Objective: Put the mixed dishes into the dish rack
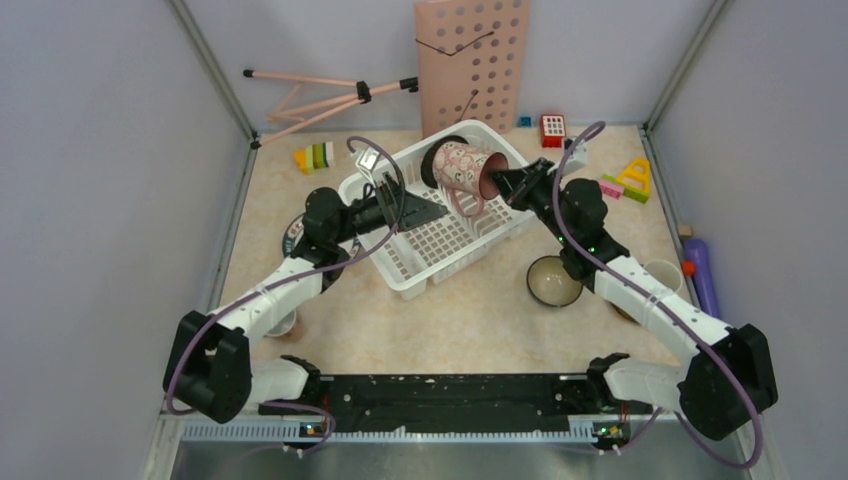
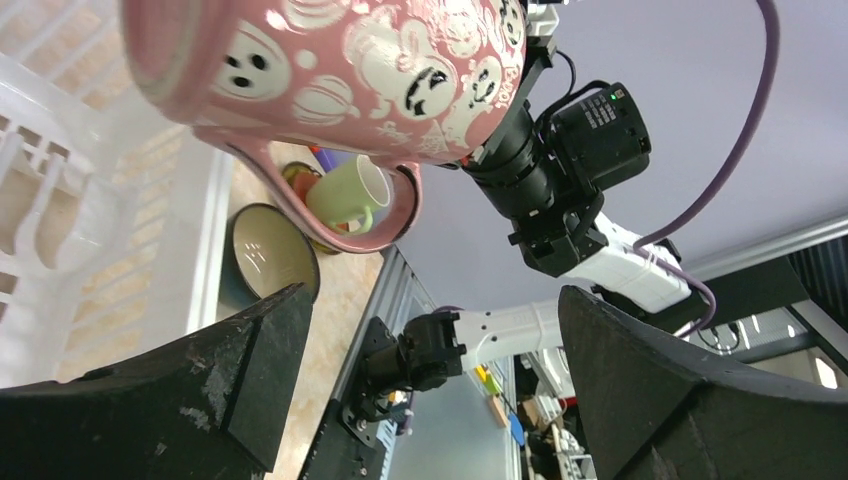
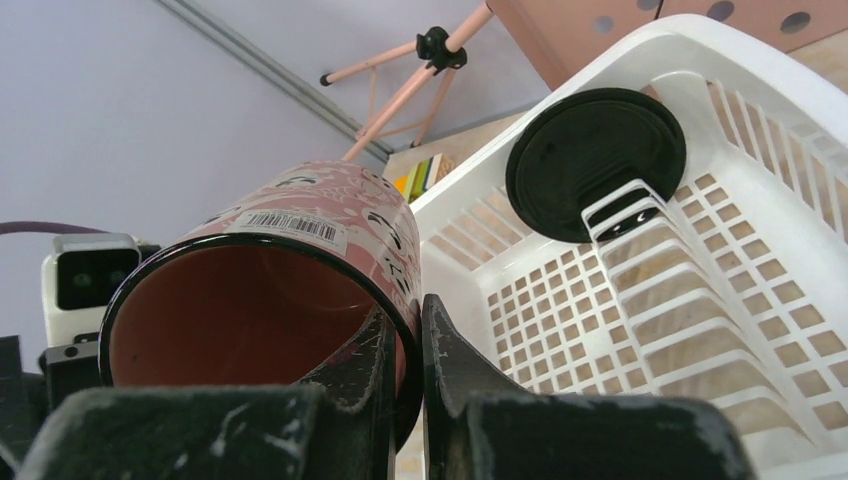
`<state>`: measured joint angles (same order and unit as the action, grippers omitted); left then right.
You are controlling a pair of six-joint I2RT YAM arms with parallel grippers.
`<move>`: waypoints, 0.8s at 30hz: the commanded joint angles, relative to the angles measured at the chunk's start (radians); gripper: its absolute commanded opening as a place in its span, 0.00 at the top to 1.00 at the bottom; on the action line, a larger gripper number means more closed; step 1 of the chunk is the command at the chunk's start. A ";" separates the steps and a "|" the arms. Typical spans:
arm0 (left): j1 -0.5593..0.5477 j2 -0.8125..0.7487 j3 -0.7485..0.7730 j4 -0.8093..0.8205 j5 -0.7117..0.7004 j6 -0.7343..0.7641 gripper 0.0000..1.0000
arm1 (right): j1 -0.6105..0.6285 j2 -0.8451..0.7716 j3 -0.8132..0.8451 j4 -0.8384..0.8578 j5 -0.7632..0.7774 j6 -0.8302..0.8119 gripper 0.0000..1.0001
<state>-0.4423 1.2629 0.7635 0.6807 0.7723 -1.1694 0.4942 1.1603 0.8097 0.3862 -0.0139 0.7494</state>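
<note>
A pink cup (image 1: 462,167) with white cartoon prints hangs on its side above the white dish rack (image 1: 418,262). My right gripper (image 1: 497,183) is shut on its rim, one finger inside the cup (image 3: 260,290) and one outside (image 3: 410,350). My left gripper (image 1: 420,210) stands wide open over the rack's middle, just below the cup (image 2: 340,60), holding nothing (image 2: 430,380). A black round dish (image 3: 595,160) stands in the rack's dividers (image 3: 700,280). The bowl (image 1: 553,281) and the light green mug (image 1: 662,275) rest on the table right of the rack.
A pink perforated board (image 1: 472,60) and a pink tripod (image 1: 320,95) lean at the back wall. Toy blocks (image 1: 315,157) lie at the back left and back right (image 1: 630,180). A purple cylinder (image 1: 700,275) lies at the right edge. A dark plate (image 1: 293,235) sits under my left arm.
</note>
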 commanded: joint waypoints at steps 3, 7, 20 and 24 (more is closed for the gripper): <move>0.022 -0.011 -0.006 0.106 -0.024 0.011 0.02 | -0.030 -0.012 0.085 0.233 -0.204 0.207 1.00; 0.021 0.019 0.015 0.149 0.000 -0.024 0.02 | -0.029 0.020 0.086 0.297 -0.248 0.306 1.00; -0.019 0.127 -0.014 0.552 -0.010 -0.246 0.13 | 0.027 0.144 0.035 0.607 -0.242 0.427 1.00; -0.026 0.167 -0.022 0.666 -0.041 -0.311 0.21 | 0.050 0.181 0.028 0.680 -0.235 0.426 1.00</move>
<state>-0.4610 1.4044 0.7582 1.1271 0.7609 -1.3911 0.5182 1.3361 0.8124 0.7773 -0.2569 1.1168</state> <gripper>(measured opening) 0.816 0.053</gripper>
